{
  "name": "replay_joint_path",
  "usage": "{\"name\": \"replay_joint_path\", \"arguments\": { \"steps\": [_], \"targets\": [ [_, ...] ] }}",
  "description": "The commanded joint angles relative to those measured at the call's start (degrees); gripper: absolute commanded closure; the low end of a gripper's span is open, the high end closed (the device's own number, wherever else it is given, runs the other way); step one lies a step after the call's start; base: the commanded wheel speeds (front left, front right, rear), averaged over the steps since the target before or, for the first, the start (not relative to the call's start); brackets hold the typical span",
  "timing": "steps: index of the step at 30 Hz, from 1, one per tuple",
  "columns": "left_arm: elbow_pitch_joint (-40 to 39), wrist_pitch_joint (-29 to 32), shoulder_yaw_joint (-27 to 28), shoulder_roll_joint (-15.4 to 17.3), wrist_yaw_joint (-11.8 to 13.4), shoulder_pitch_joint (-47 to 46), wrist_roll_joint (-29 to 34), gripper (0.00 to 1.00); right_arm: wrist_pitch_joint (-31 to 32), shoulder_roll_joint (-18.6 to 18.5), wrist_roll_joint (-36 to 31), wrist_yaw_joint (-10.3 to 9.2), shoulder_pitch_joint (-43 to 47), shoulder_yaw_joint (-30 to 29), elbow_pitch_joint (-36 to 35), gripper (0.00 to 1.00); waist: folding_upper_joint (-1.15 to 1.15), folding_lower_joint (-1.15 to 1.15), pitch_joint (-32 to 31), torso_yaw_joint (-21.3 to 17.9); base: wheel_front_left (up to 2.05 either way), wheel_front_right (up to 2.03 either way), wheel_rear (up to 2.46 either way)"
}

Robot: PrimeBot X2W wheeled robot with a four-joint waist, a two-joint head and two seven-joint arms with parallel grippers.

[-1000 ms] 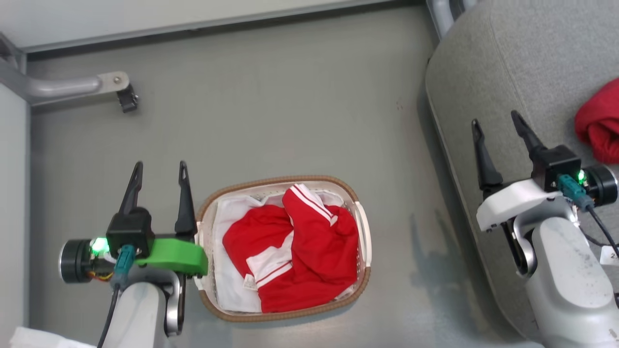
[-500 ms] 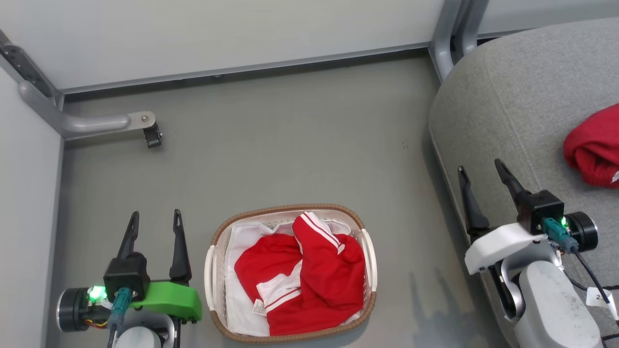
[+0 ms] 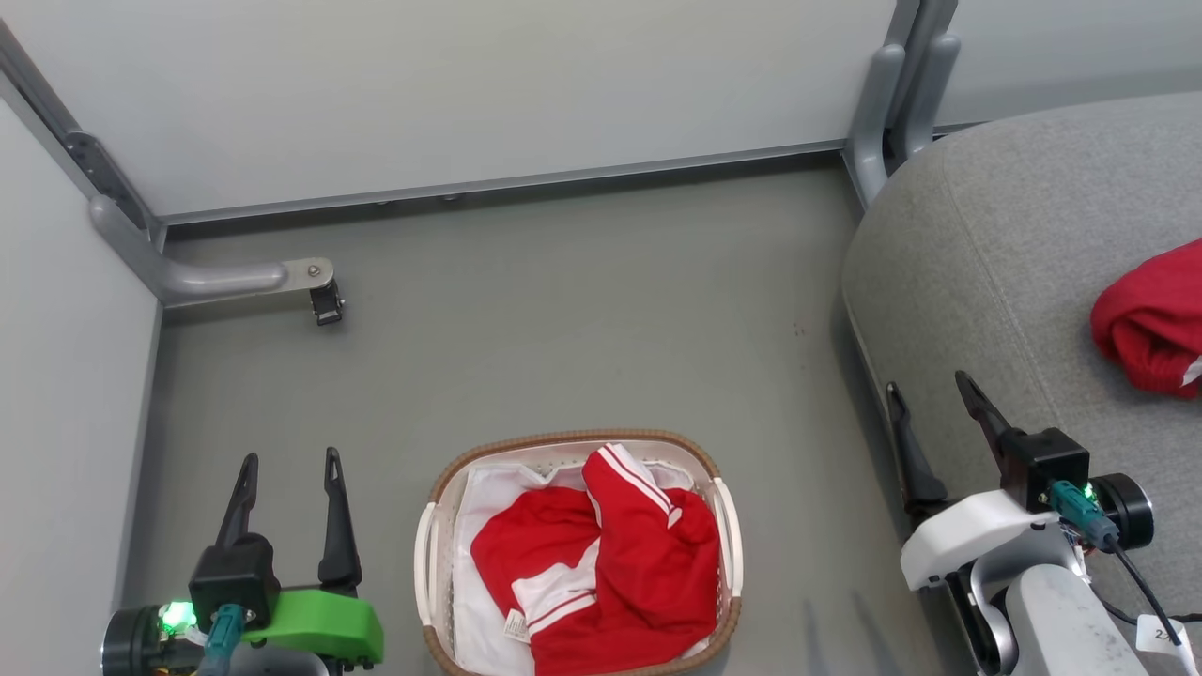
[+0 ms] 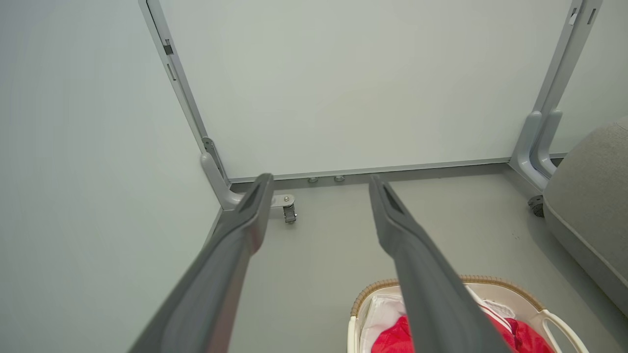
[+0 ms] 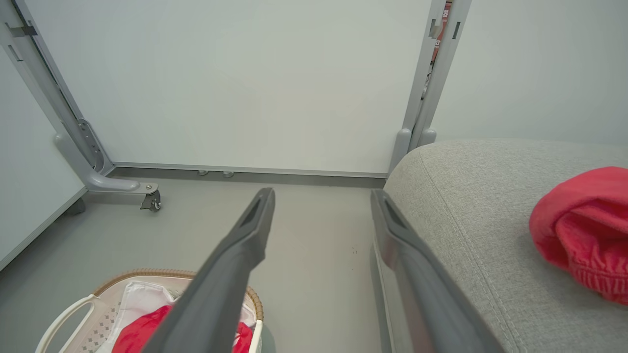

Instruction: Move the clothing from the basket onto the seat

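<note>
The head camera has been lifting, so the basket (image 3: 563,437) is sitting lower centre, with striped clothing (image 3: 639,582) inside. One red garment (image 3: 1150,329) is lying on the seat (image 3: 995,263) at right. The left gripper (image 3: 289,455) and right gripper (image 3: 925,380) are holding their jaws apart and empty, so another fetch is likely coming.

cable tag (image 3: 1163,636): "2", rest unreadable | garment label (image 3: 515,624): illegible
</note>
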Motion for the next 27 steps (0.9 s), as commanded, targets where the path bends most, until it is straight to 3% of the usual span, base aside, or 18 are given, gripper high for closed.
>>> {"name": "replay_joint_path", "arguments": {
  "steps": [1,14,27],
  "targets": [
    [-0.2,0.0,0.4,0.0,-0.1,1.0,0.0,0.00,-0.3,0.2,0.2,-0.06,1.2,-0.1,-0.3,0.00,0.00,0.00,-0.4,0.1,0.00,0.00,0.00],
    [0.2,0.0,-0.8,0.0,-0.4,1.0,-1.4,0.00,-0.3,0.5,0.3,-0.06,0.1,0.8,0.2,0.00,0.00,0.00,0.3,-0.8,0.00,0.00,0.00],
    [3.3,0.0,-5.9,0.0,-0.6,-3.7,-2.5,0.00,-0.3,0.5,1.1,-0.06,-5.0,2.9,-1.6,0.00,0.00,0.00,7.9,-3.7,0.00,0.00,0.00]
  ]
}}
